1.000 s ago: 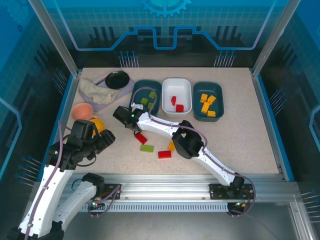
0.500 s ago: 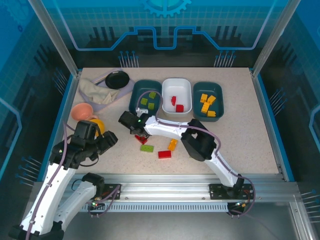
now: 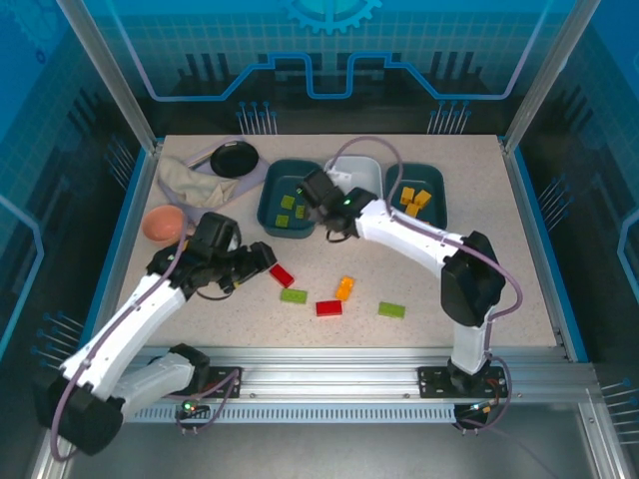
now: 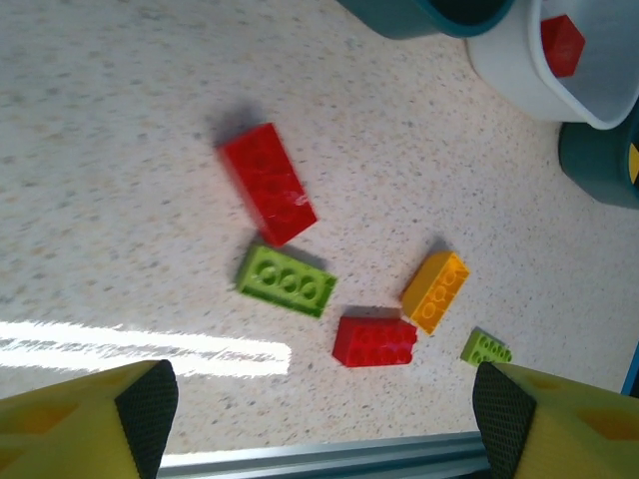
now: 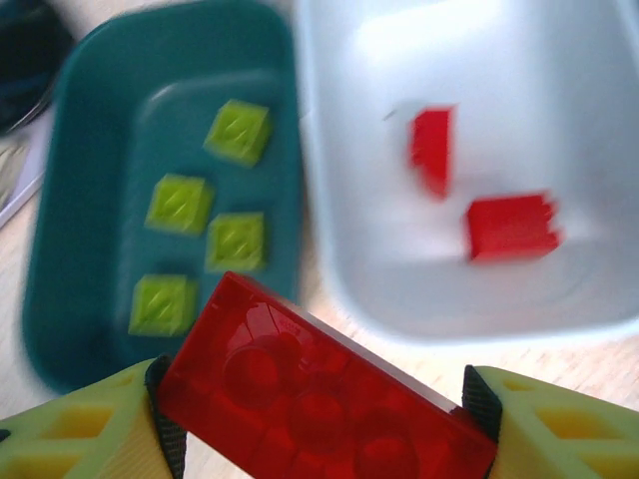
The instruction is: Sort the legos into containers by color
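Red brick (image 5: pixel 319 394), clamped lengthwise between the right gripper's (image 5: pixel 319 424) fingers, sits at lower centre, the white tub (image 5: pixel 539 90) lying just above and right.

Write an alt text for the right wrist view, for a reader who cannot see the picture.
Yellow jaws grip a red lego at the bottom of the frame. Behind it lie a teal tub holding four green legos and a white tub holding two red bricks.

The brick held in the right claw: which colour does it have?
Red. The brick shows best in the right wrist view.
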You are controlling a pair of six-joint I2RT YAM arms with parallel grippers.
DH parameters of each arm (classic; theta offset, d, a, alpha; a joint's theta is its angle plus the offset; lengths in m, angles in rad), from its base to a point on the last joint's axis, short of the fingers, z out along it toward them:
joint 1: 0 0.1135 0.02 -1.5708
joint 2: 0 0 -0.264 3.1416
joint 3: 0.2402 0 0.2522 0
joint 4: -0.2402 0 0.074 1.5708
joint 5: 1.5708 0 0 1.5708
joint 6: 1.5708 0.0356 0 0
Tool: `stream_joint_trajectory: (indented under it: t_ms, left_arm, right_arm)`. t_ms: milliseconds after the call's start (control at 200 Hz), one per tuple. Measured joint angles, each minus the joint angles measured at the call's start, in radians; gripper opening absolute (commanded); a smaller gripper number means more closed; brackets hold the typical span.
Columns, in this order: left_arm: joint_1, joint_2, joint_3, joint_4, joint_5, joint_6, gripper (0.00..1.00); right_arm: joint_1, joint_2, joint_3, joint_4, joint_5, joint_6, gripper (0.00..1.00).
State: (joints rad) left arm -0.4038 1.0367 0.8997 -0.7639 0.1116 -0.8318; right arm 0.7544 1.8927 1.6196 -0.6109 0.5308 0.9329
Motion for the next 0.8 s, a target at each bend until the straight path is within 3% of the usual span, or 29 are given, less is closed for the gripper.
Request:
stream_joint_trajectory:
  t_ms: [205, 445, 645, 715, 800]
  left_arm:
    - [-0.025, 0.179, 0.107, 0.112, 0.0, 0.002, 0.81]
    - [-0.025, 0.313, 0.205, 0.164, 0.002, 0.02, 0.81]
    - [-0.025, 0.358, 0.252, 0.172, 0.003, 0.023, 0.81]
    - [-0.025, 0.36, 0.256, 0.172, 0.003, 0.023, 0.81]
    - [-0.025, 0.36, 0.256, 0.172, 0.003, 0.023, 0.81]
  right_arm:
    - [-0.162, 0.209, 0.204, -0.014, -0.026, -0.02, 0.51]
    - [-0.241, 0.509, 0.582, -0.097, -0.041, -0.024, 0.51]
    - [-0.284, 0.649, 0.726, -0.168, -0.043, -0.038, 0.54]
    - [-0.292, 0.681, 0.758, -0.195, -0.052, -0.045, 0.57]
    - [-0.298, 0.704, 0.778, -0.216, -0.069, -0.056, 0.68]
